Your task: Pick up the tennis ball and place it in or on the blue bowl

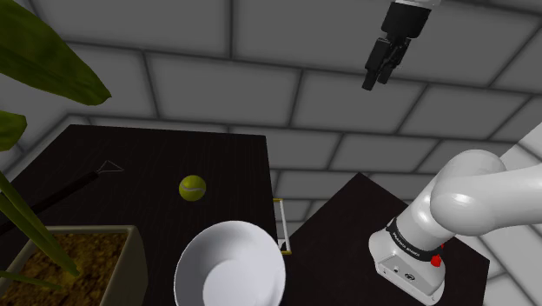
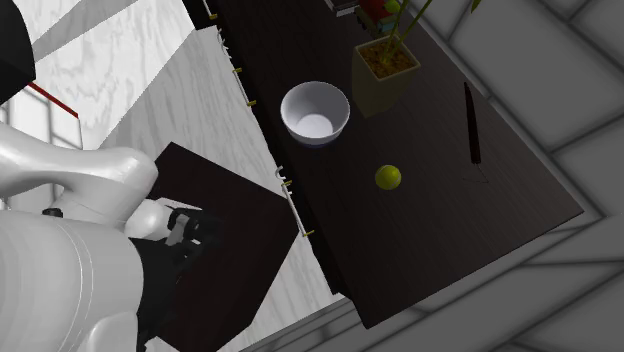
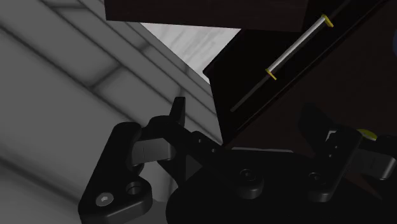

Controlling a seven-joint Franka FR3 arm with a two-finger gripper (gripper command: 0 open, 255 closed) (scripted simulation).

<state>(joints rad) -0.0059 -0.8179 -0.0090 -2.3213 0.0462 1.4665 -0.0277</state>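
The yellow-green tennis ball (image 1: 192,188) sits alone on the dark table (image 1: 130,156), near the bowl (image 1: 228,261), which is drawn white rather than blue and stands toward the shoulder view's lower edge, just beside a planter (image 1: 130,252) of soil. The black gripper (image 1: 373,83) hangs high above and well apart from both, and the wrist view shows its fingers (image 3: 177,114) parted with nothing between them. The likely risk is the ball rolling: an off-centre descent could nudge it away across the smooth top, and a low carry could clip the bowl's rim or the planter's leaves (image 1: 43,61). The second exterior view takes in the whole tabletop, with a thin dark tool (image 2: 472,125) lying beyond the ball and handles (image 2: 291,195) along the table's front; the shoulder view shows the gripper's height instead.
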